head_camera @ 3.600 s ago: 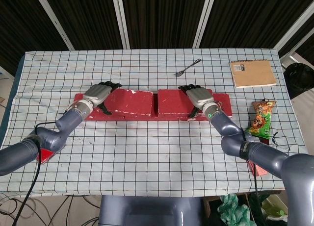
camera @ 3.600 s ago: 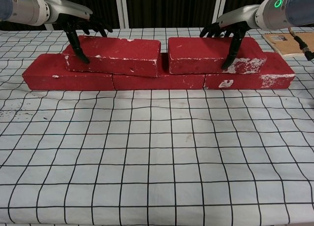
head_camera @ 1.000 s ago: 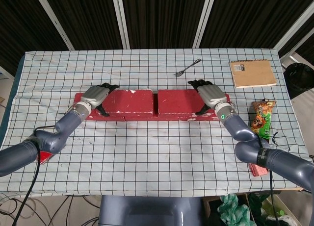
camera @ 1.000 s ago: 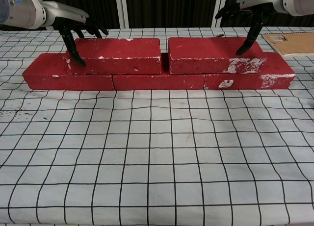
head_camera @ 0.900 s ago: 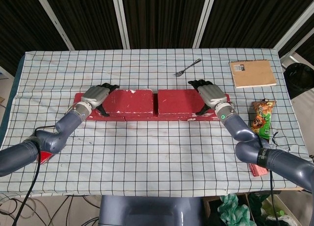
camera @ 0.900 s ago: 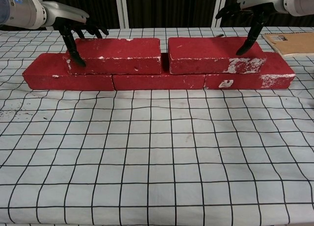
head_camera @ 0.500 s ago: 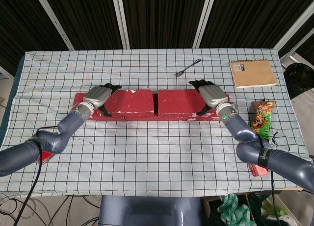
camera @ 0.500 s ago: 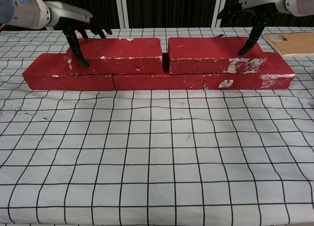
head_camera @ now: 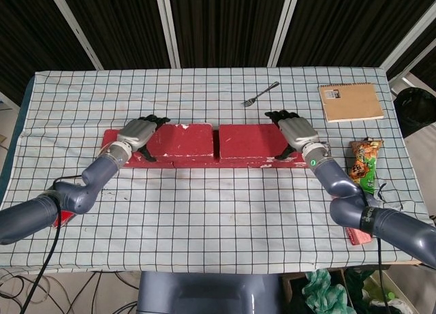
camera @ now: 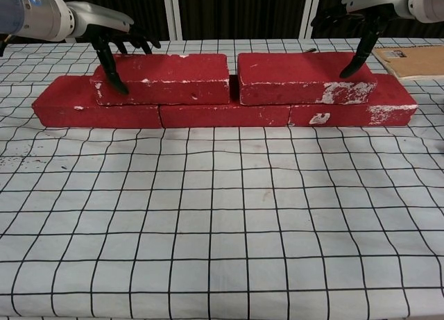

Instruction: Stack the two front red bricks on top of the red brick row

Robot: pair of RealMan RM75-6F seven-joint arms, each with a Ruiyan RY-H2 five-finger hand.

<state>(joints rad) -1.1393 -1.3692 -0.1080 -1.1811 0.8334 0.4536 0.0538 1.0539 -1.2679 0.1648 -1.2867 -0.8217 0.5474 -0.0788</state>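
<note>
Two red bricks lie end to end on top of the red brick row [camera: 222, 116] [head_camera: 204, 162]. The left upper brick [camera: 166, 77] [head_camera: 182, 138] and right upper brick [camera: 298, 77] [head_camera: 248, 140] have a narrow gap between them. My left hand [camera: 114, 35] [head_camera: 136, 131] straddles the left brick's left end, with the thumb on its front face and the fingers over its back edge. My right hand [camera: 357, 18] [head_camera: 298, 131] hovers over the right brick's right end with fingers spread; its thumb tip is at the top front edge.
A fork [head_camera: 259, 94] lies behind the bricks. A brown notebook [head_camera: 351, 101] [camera: 409, 60] sits at the back right, with a snack packet [head_camera: 363, 165] nearer the right edge. The checked cloth [camera: 222, 216] stretches in front of the row.
My right hand has let go of the right upper brick and slid right and up. My left hand has shifted slightly right, nudging the left upper brick a little toward the right one.
</note>
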